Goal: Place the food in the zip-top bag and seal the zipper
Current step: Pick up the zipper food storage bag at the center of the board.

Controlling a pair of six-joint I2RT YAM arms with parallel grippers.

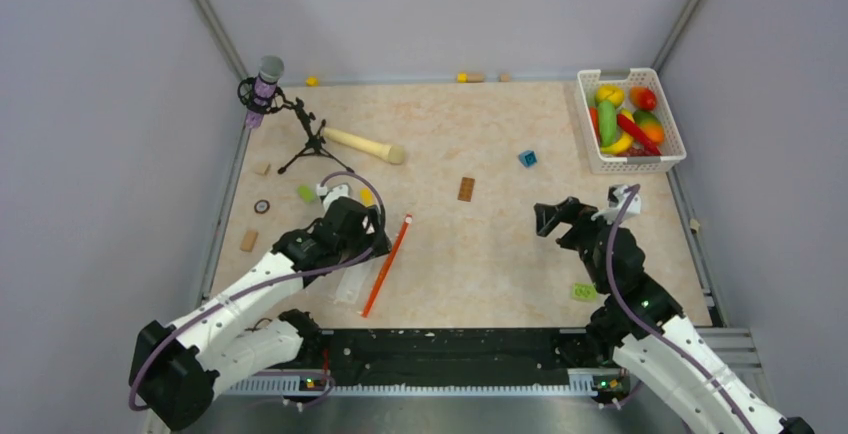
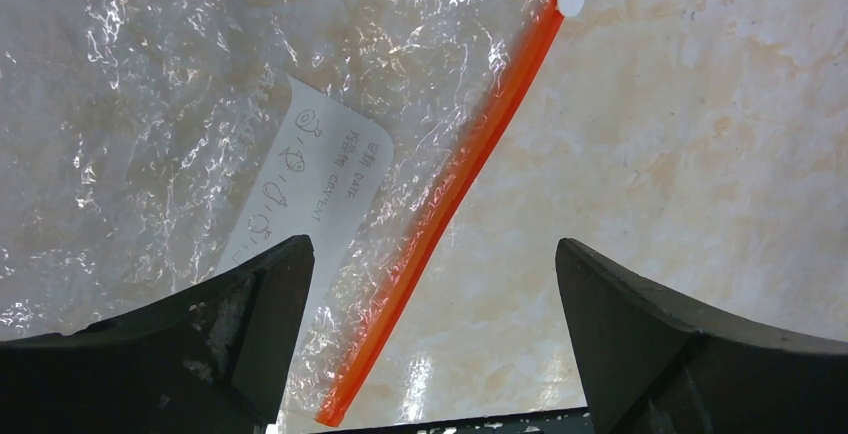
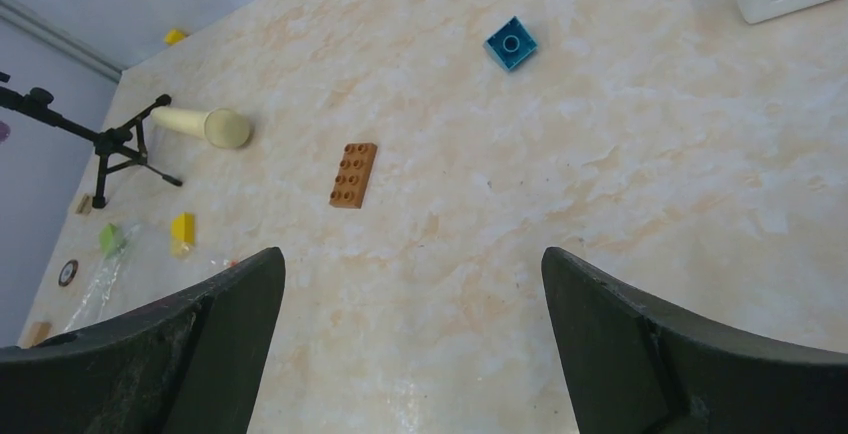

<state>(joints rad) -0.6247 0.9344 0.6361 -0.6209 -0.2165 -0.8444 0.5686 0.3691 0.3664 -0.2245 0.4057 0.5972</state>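
Brown block point(image 1: 466, 189), blue block point(image 1: 527, 158), seemingly wooden stick point(image 1: 363, 144) beyond the flat bag point(image 2: 200, 104).

We see the food point(image 1: 625, 119) heaped in a white basket point(image 1: 640, 162) at the far right: yellow, green, red and orange pieces. The zip-top bag point(image 2: 200, 104), clear and crinkled with a white label point(image 2: 320, 179), lies flat at the near left of the surface point(image 1: 480, 244). Its orange-red zipper point(image 2: 460, 184) runs straight along its right edge.
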